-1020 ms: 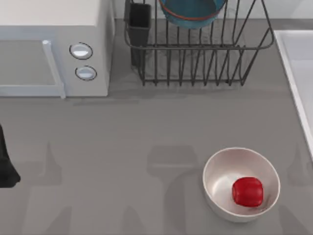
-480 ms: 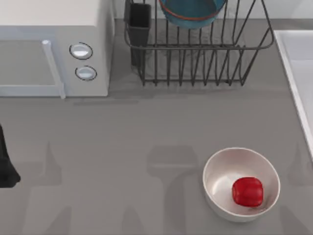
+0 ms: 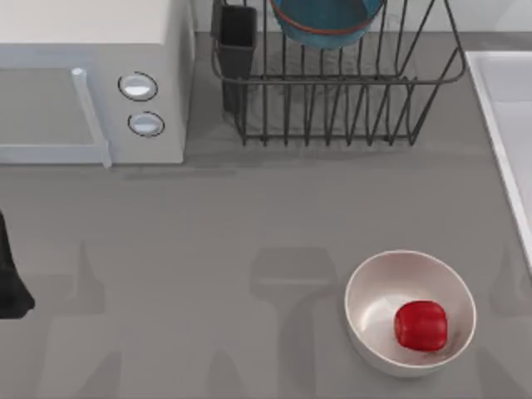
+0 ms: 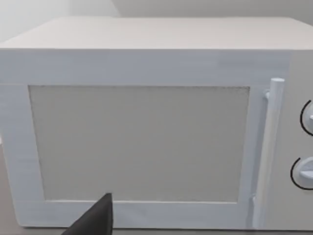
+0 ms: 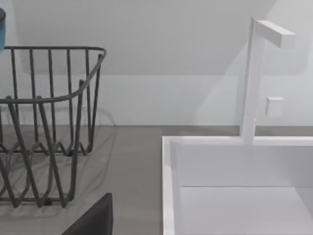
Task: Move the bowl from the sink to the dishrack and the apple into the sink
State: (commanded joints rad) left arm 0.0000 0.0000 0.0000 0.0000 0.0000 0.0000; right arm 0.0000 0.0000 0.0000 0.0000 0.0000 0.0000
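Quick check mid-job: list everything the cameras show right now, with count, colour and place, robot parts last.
bowl: 1, teal-blue with an orange-red band, in the dishrack at the top view's far edge.
dishrack: 1, dark wire, far centre of the table.
utensil cup: 1, dark, at the dishrack's left corner.
microwave: 1, white, two round knobs, far left.
off-white bowl: 1, near right of the table.
apple: 1, red, inside the off-white bowl.
sink: 1, white, right edge.
faucet: 1, white, behind the sink.
table: 1, grey.
left arm: 1, black, left edge, parked.
left gripper: dark finger, facing the microwave.
right gripper: dark finger, facing dishrack and sink.
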